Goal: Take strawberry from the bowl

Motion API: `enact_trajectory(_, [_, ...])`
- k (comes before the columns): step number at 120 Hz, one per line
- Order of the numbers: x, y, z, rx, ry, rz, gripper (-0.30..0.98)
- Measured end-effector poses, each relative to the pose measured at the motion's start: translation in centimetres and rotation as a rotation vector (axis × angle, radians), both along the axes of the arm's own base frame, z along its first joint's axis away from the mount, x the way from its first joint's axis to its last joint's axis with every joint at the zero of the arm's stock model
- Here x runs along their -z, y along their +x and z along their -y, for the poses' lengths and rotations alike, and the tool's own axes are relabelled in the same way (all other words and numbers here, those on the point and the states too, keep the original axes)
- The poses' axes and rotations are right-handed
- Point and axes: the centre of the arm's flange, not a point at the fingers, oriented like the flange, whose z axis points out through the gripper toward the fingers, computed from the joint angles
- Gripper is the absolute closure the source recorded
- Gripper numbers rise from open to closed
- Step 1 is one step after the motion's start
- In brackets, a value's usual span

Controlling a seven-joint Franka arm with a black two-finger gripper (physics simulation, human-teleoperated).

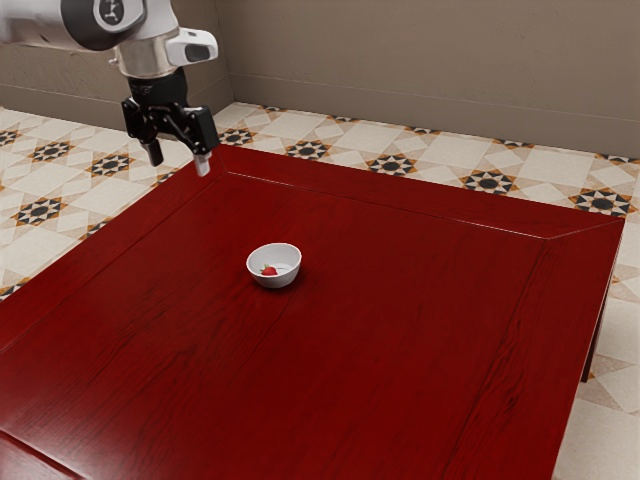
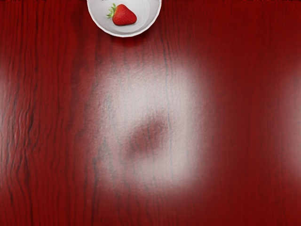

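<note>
Strawberry [image 2: 124, 16] in round white bowl [image 1: 275, 281], red woodgrain table [image 1: 400, 350], claw [image 1: 178, 164] spread wide, empty

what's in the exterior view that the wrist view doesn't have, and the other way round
Exterior view: the arm and its gripper with jaws open, the wall and the patterned floor tiles.

Wrist view: a broad pale glare on the wood, with a dark smudge inside it.

Both: the red tabletop and the white bowl with the strawberry in it.
</note>
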Motion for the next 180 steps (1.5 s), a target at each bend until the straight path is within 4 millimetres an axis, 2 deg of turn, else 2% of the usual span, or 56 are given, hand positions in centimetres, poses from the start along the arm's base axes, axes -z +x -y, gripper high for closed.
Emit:
enact_trajectory(1, [0.0, 0.0, 0.0, 0.000, 0.000, 0.000, 0.00])
enact_trajectory(5, [-1.3, 3.3, -0.2, -0.004, 0.003, 0.045, 0.00])
enact_trajectory(8, [-1.8, 4.7, -1.3, -0.025, 0.010, 0.062, 0.00])
enact_trajectory(14, [-2.2, 5.8, -4.4, -0.076, 0.022, 0.078, 0.00])
enact_trajectory(19, [-2.4, 6.1, -5.6, -0.093, 0.026, 0.081, 0.00])
enact_trajectory(31, [-2.3, 6.5, -5.9, -0.088, 0.026, 0.078, 0.00])
enact_trajectory(41, [-1.7, 8.9, -4.9, -0.068, 0.041, 0.098, 0.00])
enact_trajectory(53, [2.1, 12.2, -4.3, -0.062, 0.054, 0.105, 0.00])
enact_trajectory(63, [6.1, 14.6, -4.0, -0.086, 0.063, 0.106, 0.00])
enact_trajectory(77, [11.6, 17.6, -3.5, -0.141, 0.072, 0.131, 0.00])
enact_trajectory(86, [14.5, 18.9, -3.9, -0.198, 0.049, 0.149, 0.00])
enact_trajectory(95, [16.8, 19.8, -5.7, -0.289, -0.011, 0.160, 0.00])
enact_trajectory(102, [17.4, 20.1, -6.4, -0.345, -0.052, 0.173, 0.00])
enact_trajectory(111, [17.3, 20.4, -6.3, -0.389, -0.091, 0.195, 0.00])
enact_trajectory(121, [17.5, 20.7, -5.3, -0.425, -0.138, 0.200, 0.00])
enact_trajectory(127, [18.6, 21.0, -5.2, -0.457, -0.149, 0.183, 0.00])
enact_trajectory(141, [19.9, 21.0, -5.2, -0.535, -0.163, 0.158, 0.00])
enact_trajectory(157, [24.1, 21.4, -5.3, -0.621, -0.156, 0.099, 0.00])
enact_trajectory(163, [25.8, 21.3, -6.1, -0.666, -0.150, 0.073, 0.00])
enact_trajectory(180, [29.2, 20.9, -6.9, -0.755, -0.143, 0.016, 0.00])
